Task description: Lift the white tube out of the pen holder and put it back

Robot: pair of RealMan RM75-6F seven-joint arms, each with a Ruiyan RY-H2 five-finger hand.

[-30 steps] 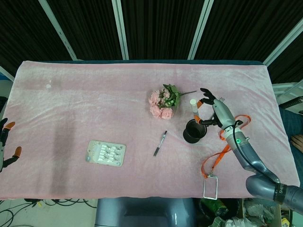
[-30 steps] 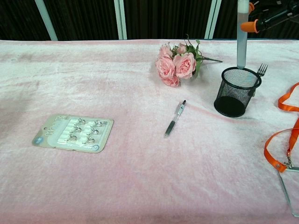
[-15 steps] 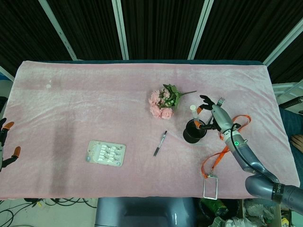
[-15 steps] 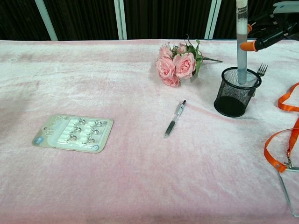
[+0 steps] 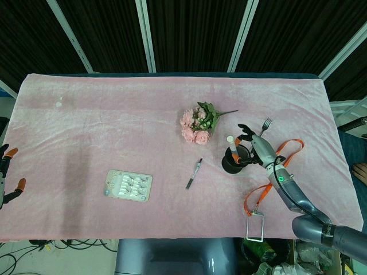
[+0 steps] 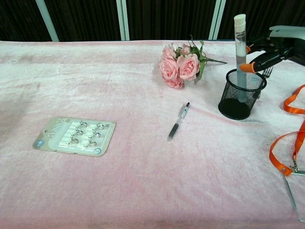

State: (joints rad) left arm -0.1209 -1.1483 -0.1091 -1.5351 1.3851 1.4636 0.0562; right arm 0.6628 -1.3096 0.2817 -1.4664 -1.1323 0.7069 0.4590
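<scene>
A: Where is the white tube [image 6: 239, 50]?
B: Upright, lower end inside the black mesh pen holder [image 6: 241, 94], toward the counter's [image 6: 143, 191] right edge.

A: Right hand [image 5: 256, 145]?
B: Pinching the tube just above the holder rim, orange fingertips [image 6: 245, 67] against it.

A: Left hand [image 5: 6, 175]?
B: At the counter's left edge, holding nothing, fingers spread.

A: Other items?
B: Pink flower bunch [image 6: 180, 65] behind the holder toward the far edge; pen [image 6: 178, 120] and blister card [image 6: 75, 135] to its left; fork [image 5: 265, 122] and orange lanyard [image 6: 288, 138] on its right
</scene>
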